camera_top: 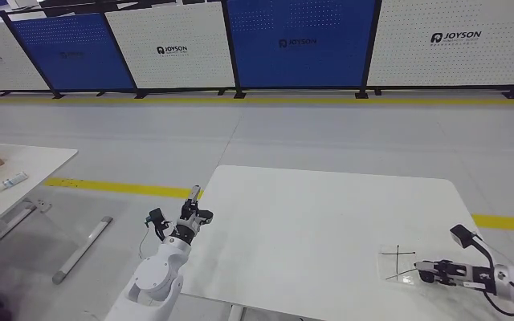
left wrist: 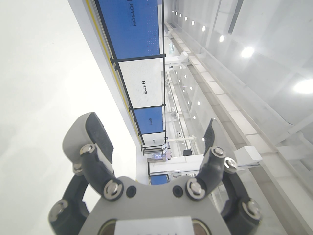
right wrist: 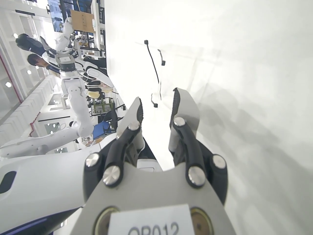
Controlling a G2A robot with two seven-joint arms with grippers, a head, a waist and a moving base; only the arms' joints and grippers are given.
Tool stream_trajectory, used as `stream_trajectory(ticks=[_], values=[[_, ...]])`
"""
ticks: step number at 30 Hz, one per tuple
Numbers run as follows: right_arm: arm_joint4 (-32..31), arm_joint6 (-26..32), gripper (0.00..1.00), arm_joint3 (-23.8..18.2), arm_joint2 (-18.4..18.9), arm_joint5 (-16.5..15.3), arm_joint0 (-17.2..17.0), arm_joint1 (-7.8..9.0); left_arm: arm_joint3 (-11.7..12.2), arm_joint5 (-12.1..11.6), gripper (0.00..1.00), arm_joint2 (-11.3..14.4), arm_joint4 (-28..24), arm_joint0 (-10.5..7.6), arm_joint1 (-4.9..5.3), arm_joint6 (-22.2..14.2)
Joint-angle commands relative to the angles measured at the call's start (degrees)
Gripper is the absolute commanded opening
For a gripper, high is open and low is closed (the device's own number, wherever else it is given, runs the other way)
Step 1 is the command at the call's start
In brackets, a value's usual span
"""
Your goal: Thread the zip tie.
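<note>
While ajar, right end effector (right wrist: 157,99) just beside zip ties (right wrist: 152,62)

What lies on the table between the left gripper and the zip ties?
Nothing. In the top view, the white table is bare all the way from the left gripper at its edge to the black zip ties at the near right.

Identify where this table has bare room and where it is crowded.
Bare: middle and far side of the table, between left gripper and zip ties. Crowded: near right corner, zip ties by the right gripper.
</note>
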Motion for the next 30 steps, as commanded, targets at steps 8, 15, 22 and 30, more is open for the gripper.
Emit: stream_trajectory(ticks=[8,15,22,30], values=[[0.14,-0.10,0.21,-0.19,-0.19,0.00,0.06,0.17,0.00,0.00,1.00,0.00,0.00,0.00,0.00,0.00],[0.06,-0.23,0.17,-0.37,-0.52,0.00,0.14,0.26,0.00,0.00,1.00,0.00,0.00,0.00,0.00,0.00],[0.22,-0.38,0.12,-0.41,-0.69,0.06,0.23,0.37,0.00,0.00,1.00,0.00,0.00,0.00,0.00,0.00],[0.82,0.02,0.00,-0.80,-0.69,0.00,0.11,0.55,0.00,0.00,1.00,0.00,0.00,0.00,0.00,0.00]])
